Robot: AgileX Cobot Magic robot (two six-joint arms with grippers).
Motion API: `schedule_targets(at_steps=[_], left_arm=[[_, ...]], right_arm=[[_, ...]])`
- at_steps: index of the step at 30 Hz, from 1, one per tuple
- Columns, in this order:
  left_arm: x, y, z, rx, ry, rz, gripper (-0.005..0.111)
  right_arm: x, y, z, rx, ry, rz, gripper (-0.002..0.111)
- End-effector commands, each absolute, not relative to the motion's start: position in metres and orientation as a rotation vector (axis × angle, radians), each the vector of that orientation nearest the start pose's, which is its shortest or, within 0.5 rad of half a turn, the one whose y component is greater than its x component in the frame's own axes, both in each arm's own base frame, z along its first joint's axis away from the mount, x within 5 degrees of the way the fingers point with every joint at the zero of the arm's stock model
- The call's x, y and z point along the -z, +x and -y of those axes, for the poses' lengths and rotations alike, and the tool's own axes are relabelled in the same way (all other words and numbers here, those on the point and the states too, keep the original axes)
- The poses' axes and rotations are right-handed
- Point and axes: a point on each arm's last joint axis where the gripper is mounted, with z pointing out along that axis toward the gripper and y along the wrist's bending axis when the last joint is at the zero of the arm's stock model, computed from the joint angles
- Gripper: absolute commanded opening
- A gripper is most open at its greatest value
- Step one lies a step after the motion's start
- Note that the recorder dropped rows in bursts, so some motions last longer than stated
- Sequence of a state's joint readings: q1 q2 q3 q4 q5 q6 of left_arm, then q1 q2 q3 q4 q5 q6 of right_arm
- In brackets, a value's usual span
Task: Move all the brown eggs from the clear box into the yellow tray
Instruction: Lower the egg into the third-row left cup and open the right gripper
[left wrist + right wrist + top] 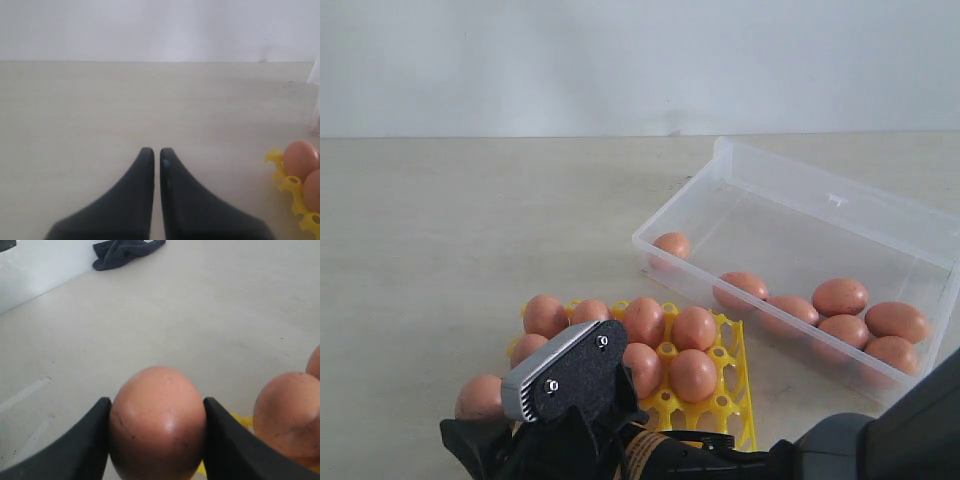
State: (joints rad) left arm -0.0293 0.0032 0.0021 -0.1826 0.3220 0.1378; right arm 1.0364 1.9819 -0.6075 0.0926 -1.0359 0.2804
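**Exterior and both wrist views, one moment.** Your right gripper (pixel 156 401) is clenched on one brown egg (pixel 157 432). This egg fills the lower centre of the right wrist view between the two black fingers (pixel 80 445). A sliver of the yellow tray (pixel 240 421) shows just behind it, a second egg (pixel 287 415) sits at the lower right edge, and a dark cloth (pixel 125 252) lies on the table (pixel 200 315) at upper left. Your left gripper (pixel 156 150) is closed on nothing, its tips nearly touching at the lower centre of the left wrist view over bare table. The tray's corner, with two eggs in it, shows at that view's right edge. In the exterior view the tray sits at lower centre with seven brown eggs (pixel 643 320) seated in its cups. The right arm (pixel 565 385) reaches in from the lower right and partly hides the tray. The held egg (pixel 480 397) shows at the arm's left edge, lower left. The clear box (pixel 840 205) lies right of centre, just beside the tray, though you cannot tell whether they touch. It holds the remaining eggs (pixel 840 297), seven in all: one alone in its left corner and six clustered toward the lower right.
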Motion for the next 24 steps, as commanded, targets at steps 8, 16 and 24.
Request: schedule_targets(at_steps=[8,16,24], left_arm=[[-0.186,0.054,0.007,0.112,0.026,-1.790,0.004],[-0.186,0.054,0.007,0.112,0.026,-1.790,0.004],[-0.186,0.054,0.007,0.112,0.026,-1.790,0.004]], right_arm=[[-0.109,0.172,-0.277,-0.868,-0.608,-1.827,0.000],[-0.110,0.181,-0.270,-0.813,-0.449,-1.854,0.000],[-0.102,0.179,-0.270,-0.763,-0.505,-1.938,0.000]])
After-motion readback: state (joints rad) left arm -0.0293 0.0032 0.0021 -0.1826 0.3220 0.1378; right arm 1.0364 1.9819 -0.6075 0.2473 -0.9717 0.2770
